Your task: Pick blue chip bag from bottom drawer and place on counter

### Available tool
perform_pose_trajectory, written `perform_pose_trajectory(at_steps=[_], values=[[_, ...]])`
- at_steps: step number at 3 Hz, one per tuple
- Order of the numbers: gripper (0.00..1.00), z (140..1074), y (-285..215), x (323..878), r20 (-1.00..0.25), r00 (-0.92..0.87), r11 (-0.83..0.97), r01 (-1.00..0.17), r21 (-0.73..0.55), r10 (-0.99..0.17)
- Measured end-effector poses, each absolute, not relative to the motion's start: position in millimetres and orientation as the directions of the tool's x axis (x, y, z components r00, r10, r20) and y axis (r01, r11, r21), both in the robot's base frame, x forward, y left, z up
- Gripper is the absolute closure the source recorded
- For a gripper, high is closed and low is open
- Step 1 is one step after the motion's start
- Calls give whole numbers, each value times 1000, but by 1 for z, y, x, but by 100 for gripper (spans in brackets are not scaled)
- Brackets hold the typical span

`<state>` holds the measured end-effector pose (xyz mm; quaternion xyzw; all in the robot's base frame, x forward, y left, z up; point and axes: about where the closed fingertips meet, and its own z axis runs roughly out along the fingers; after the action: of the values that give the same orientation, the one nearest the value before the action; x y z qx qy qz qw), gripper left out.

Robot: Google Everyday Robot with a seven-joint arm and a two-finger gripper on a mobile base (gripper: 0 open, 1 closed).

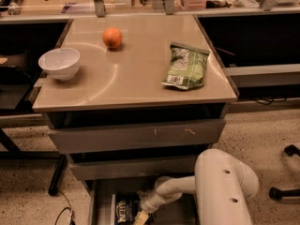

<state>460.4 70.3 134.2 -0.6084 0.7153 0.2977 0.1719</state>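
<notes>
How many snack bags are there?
2: green chip bag on the counter, right side; blue chip bag in the bottom drawer, gripper beside it. More may be hidden.

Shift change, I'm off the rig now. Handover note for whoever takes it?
Gripper: down in the open bottom drawer, at the right edge of the blue chip bag; grasp not confirmed.
Bag lies flat in the drawer, not lifted.
Counter holds a green chip bag, an orange and a white bowl.
Done: drawer open, gripper at the bag.
Left: grasp, lift out, place on counter.
</notes>
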Motion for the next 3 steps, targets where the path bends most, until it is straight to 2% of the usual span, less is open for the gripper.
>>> perform_pose_trajectory(at_steps=[2, 3], values=[[0, 117, 70, 455, -607, -213, 75, -967, 245, -766], [19, 117, 70, 455, -607, -213, 75, -967, 245, -766]])
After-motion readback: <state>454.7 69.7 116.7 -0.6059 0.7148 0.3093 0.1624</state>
